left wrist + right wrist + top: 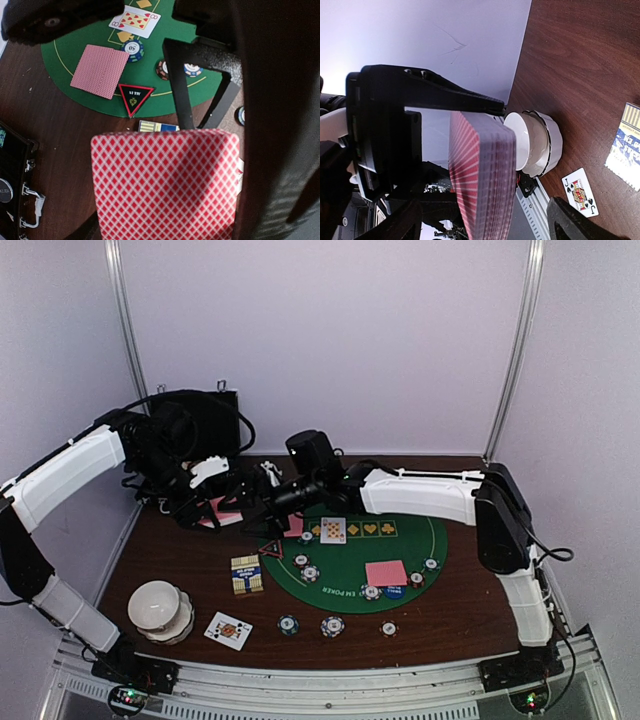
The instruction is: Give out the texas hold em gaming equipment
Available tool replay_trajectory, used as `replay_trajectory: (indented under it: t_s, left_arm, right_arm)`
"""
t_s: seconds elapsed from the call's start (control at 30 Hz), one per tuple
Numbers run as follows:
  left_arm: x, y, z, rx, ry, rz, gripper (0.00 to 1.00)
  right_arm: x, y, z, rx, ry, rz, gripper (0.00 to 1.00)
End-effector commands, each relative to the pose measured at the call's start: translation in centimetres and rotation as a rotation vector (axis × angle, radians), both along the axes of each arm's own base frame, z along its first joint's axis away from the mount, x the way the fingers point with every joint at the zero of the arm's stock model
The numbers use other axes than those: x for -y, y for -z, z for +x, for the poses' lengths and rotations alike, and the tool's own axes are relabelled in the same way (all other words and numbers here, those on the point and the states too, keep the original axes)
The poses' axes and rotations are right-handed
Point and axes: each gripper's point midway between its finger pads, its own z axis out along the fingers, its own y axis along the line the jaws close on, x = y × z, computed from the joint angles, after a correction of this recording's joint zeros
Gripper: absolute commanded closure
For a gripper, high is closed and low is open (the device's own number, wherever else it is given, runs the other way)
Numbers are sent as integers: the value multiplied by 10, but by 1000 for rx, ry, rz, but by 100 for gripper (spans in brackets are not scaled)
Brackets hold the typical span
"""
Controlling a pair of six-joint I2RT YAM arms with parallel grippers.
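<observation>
My left gripper (pixel 215 502) is shut on a deck of pink-backed cards (pixel 165 185), held above the table's back left. My right gripper (pixel 262 502) is open around the same deck (pixel 480 180): its upper finger (pixel 445 95) lies at the deck's top edge and its lower finger (pixel 580 222) stands apart. On the green mat (pixel 350 560) lie a face-up card (pixel 333 530), two pink-backed cards (pixel 386 573), a blue button (pixel 395 592) and several chips (pixel 311 573). The red-black triangle marker (pixel 271 548) sits at the mat's left edge. Three chips (pixel 332 626) lie in front of the mat.
The black case (pixel 200 420) stands open at the back left. The white bowl stack (pixel 160 610) is at the front left, a face-up jack (pixel 228 630) beside it. A card box (pixel 247 574) lies left of the mat. White walls close the back and sides.
</observation>
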Motion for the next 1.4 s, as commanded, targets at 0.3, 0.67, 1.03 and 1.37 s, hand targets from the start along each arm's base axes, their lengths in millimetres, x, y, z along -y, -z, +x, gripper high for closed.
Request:
replay_trajectory:
  t_s: [0.3,0.67,1.03,1.37]
  left_arm:
    - [9,-17,-1,32,31,-56,100]
    - [9,-15,-1,31,30,-51,100]
    - [7,-16,-2,39,29,-48,100]
    - [7,-15,-1,35,29,-46,100]
  right_arm:
    - [-18,7,14,-45,42,38,13]
    - [-24,19,24,-83,55,49,14]
    - [3,38,48,-70,116,-30,23]
    - [23,22,52,-24,122,-54,27]
